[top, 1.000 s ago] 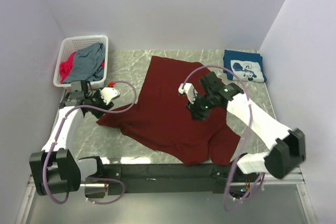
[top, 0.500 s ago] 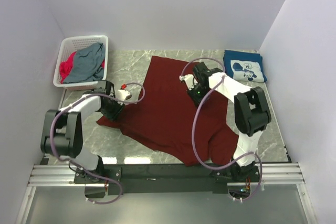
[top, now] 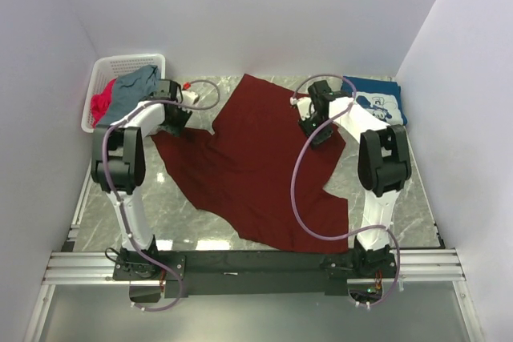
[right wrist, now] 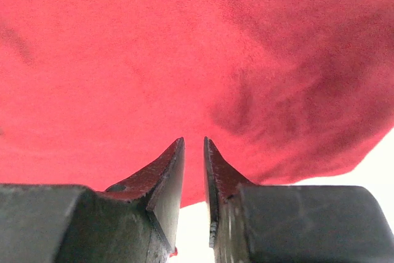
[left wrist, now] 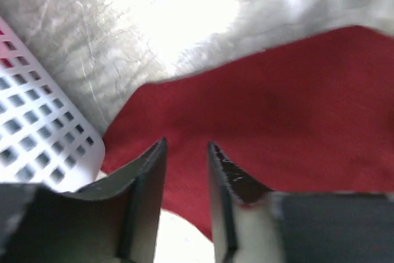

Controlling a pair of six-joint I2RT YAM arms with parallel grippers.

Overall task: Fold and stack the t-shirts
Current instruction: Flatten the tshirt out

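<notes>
**While the maroon shirt lies skewed: spread it before folding**

Since the maroon t-shirt [top: 248, 166] covers most of the marble counter [top: 200, 222] at centre frame, that is the piece in hand. It sits crooked, with one corner peaking toward top centre and the hem trailing to lower right.

White basket [top: 120, 62], upper left, holds the grey-blue t-shirt [top: 132, 90] and the pink t-shirt [top: 100, 106]. Navy t-shirt [top: 381, 102], upper right, lies folded on the counter, probably the base of the stack.

Left end effector [top: 172, 120] is at the shirt's upper-left sleeve, just beside the basket. Its jaws are part open with cloth beyond them, so it does not appear clenched on the sleeve. Right end effector [top: 314, 127] is at the upper-right edge, jaws nearly together but empty, above the maroon cloth.

Judgement: the step is laying the shirt flat.
- Draw both corners apart evenly.
- Keep the cloth low and taut.
- Stay clear of the basket wall.
- Release only once the wrinkles are out.
</notes>
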